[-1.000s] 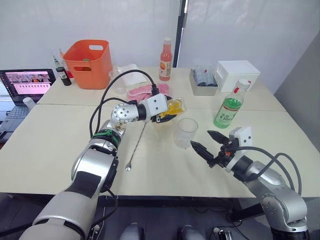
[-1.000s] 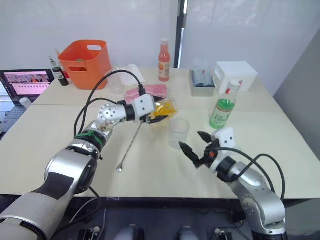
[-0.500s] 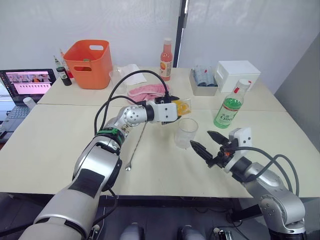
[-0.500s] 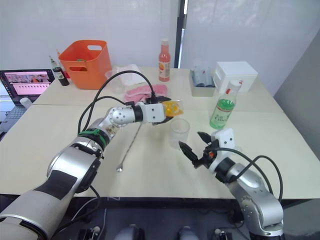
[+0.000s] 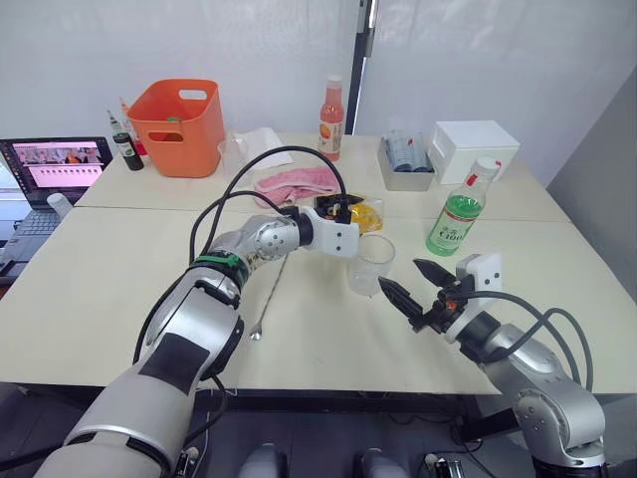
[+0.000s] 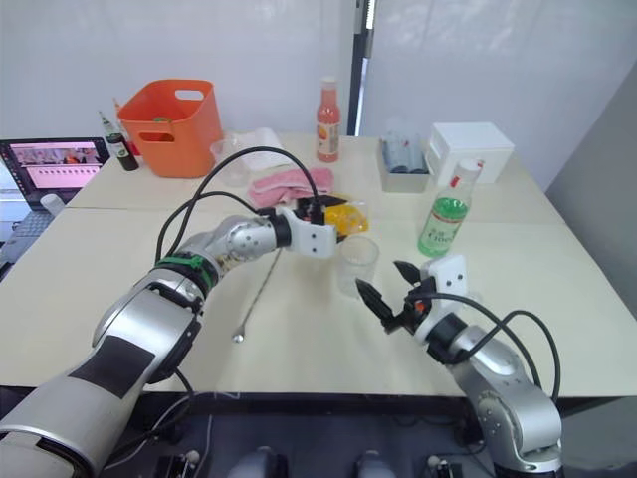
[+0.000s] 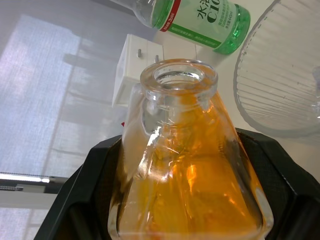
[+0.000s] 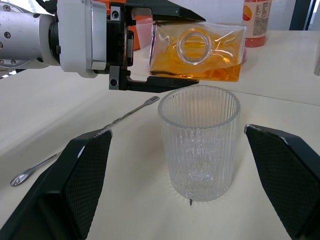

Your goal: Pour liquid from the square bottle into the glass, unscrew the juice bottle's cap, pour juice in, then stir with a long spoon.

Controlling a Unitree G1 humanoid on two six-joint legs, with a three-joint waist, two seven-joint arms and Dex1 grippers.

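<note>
Since a second ago I have swung my left arm further toward the middle of the table and rolled the wrist over, so the square bottle (image 8: 196,51) now lies tipped on its side with its open mouth over the rim of the glass (image 8: 199,141). My left gripper (image 5: 341,214) has its fingers clamped on the bottle's flat sides — the black pads (image 7: 87,200) press on both flanks in the wrist view. The liquid (image 7: 200,200) is orange and pooled in the bottle's body; I cannot tell whether any has reached the glass, which looks clear at its base. The glass stands upright on the table, ribbed down its wall, near the middle and toward the front edge. My right gripper (image 5: 410,282) hovers just beside the glass on its right-hand side, fingers (image 8: 85,180) spread wide and holding nothing — the glass sits between them in the wrist view without touching. The long spoon (image 5: 271,287) lies flat on the table to the left of the glass, its bowl toward the front edge. The juice bottle (image 5: 458,214) stands upright toward the right edge, white cap (image 5: 485,167) on. Further back are a pink cloth (image 5: 291,181), an orange basket (image 5: 177,124), a tall orange-red bottle (image 5: 330,108) and a white box (image 5: 473,145) near the far edge.
</note>
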